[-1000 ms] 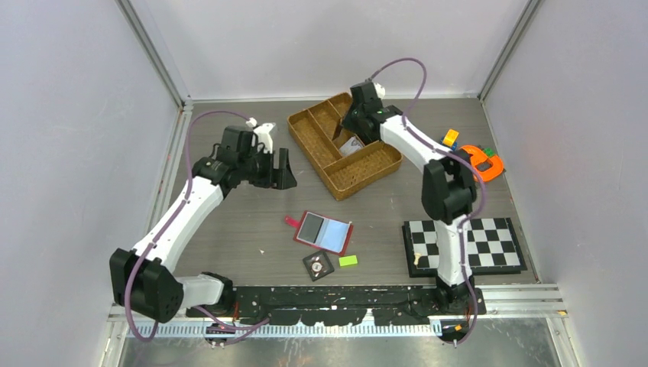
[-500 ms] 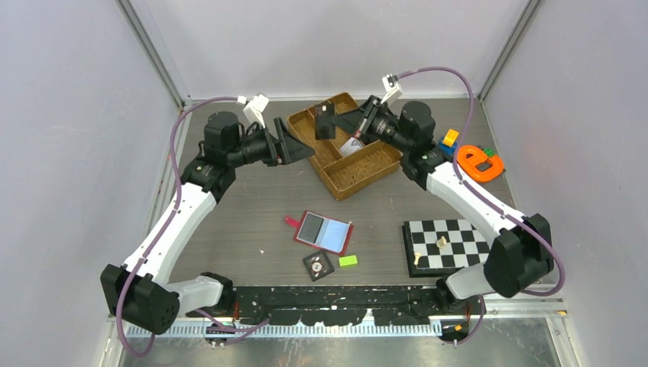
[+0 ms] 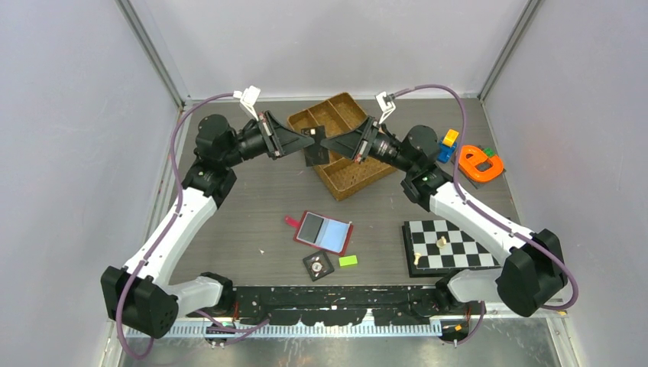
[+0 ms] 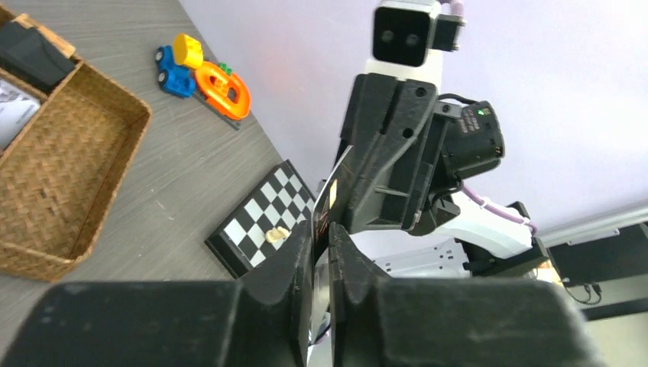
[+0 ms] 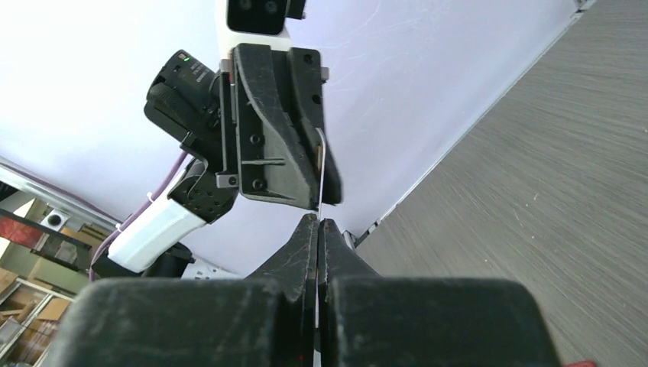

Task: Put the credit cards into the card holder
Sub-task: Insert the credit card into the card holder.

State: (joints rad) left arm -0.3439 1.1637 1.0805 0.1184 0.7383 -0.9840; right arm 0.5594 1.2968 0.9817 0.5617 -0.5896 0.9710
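Roughly at the outset, judging by the layout: no credit card visibly tucked into the card holder (image 3: 325,233), spread open and flat at lower centre of the top view, grey-blue pockets facing up, well apart from both arms. Find one credit card (image 3: 314,149) held aloft on edge at upper centre of that view, over the left edge of the woven tray (image 3: 359,172) as framed, between the left gripper (image 3: 303,141) and the right gripper (image 3: 327,144). See the right fingers (image 5: 304,248) pressed together on the card's thin edge in the right wrist view. See the left fingers (image 4: 290,267) drawn close on either side of the same card in the left wrist view, seemingly pinching it, though hard to confirm from that angle. Left to do, as a judgement: settle the card into one gripper, carry it down to the holder, slide it into a pocket, then repeat for any others. Count one card in the air, plus one pale flat item (image 4: 14,107) in a tray compartment at the far left of the left wrist view, possibly a second card. Count also one card holder, one tray, one chessboard (image 3: 462,256) at lower right carrying two small pieces, one black tile with a dial (image 3: 318,265), one green block (image 3: 348,261), and one orange toy (image 3: 480,162) and one blue-and-yellow toy (image 3: 447,142) at upper right.
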